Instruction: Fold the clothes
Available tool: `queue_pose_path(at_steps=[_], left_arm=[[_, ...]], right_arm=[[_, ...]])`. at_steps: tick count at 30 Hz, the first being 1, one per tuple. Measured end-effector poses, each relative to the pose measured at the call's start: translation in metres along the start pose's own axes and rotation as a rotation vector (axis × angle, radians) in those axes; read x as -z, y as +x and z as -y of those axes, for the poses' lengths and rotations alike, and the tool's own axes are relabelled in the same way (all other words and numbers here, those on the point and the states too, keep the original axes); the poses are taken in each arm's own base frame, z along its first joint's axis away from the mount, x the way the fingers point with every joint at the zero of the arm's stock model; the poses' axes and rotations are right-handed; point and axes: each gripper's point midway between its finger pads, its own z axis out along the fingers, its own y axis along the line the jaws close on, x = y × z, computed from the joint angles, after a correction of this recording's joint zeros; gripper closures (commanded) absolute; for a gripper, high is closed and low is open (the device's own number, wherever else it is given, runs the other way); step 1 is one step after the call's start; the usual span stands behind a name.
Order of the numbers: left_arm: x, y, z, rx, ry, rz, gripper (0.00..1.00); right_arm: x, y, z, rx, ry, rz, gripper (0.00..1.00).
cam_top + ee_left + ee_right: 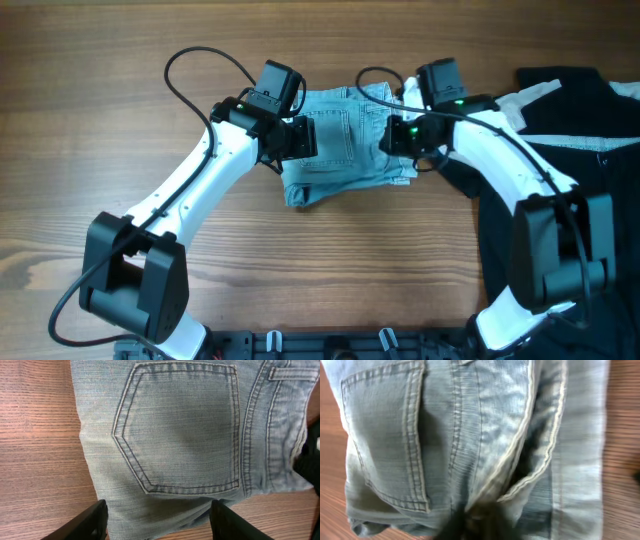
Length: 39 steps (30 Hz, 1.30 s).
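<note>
We grasp the soft, limp shorts (345,140) at their thick hemmed edges; left gripper (160,512) stands apart, right gripper (403,133) we cannot tell.

item: denim shorts (340,140), pale blue, stitched back pocket (180,430) up
state: folded compact
place: wooden table, top centre

Soft, even light is coming from above and is lighting the denim shorts (345,140) brightly in the overhead view, which is looking sharp. The left arm (200,180) is casting only a faint, short shadow on the table (90,120) just beside the shorts. The left wrist view is showing the shorts' stitching crisply. The right wrist view is looking blurred: the shorts' seams are smearing, and the right gripper's fingers are a dark blur at their lower middle
</note>
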Motion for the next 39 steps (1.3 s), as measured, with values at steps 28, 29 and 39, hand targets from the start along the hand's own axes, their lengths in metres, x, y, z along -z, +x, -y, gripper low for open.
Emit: queue_pose_path(at_steps=[28,29,39], left_arm=[[-0.001,-0.005,-0.019,-0.025,-0.062,0.008,0.48],[-0.005,-0.003,-0.02,-0.02,-0.042,-0.015,0.57],[-0.067,0.058,-0.011,-0.021,0.021,-0.302,0.96]], right_arm=[[-0.021,0.044,0.022,-0.026,0.229,-0.162,0.92],[-0.01,0.039,0.017,-0.001,0.217,-0.127,0.91],[0.031,0.002,-0.012,0.065,0.147,0.082,0.91]])
